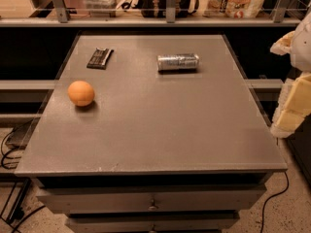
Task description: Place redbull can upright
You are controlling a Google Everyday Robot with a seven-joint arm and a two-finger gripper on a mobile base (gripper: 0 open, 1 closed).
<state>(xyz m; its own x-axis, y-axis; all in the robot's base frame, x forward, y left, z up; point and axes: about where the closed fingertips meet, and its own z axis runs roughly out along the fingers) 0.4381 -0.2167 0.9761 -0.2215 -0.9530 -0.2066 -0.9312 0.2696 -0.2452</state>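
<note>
Nearest us: the front edge of the grey table (146, 166), with drawers below it. The tabletop's near half carries nothing.

Right side, mid-depth: the gripper (296, 103) shows as pale cream and white parts at the picture's right border, off the table's right edge and above floor level. It is cut off by the border, but it is spread wide. It holds nothing that we can see.

Left side, mid-depth: an orange ball (80, 92), well apart from the gripper.

Farther back: the redbull can (178, 62) lies on its side in the far half of the table, right of centre. Its long axis runs left to right, roughly parallel to the far edge. We cannot make out which end is the top. A flat dark bar (99, 58) lies to its left, apart from it.

Key relation: the can lies left of the gripper and farther back, well apart. We judge the approach not yet begun; the reach must go leftward and away, meeting the can across its long axis before tipping it upright.
</note>
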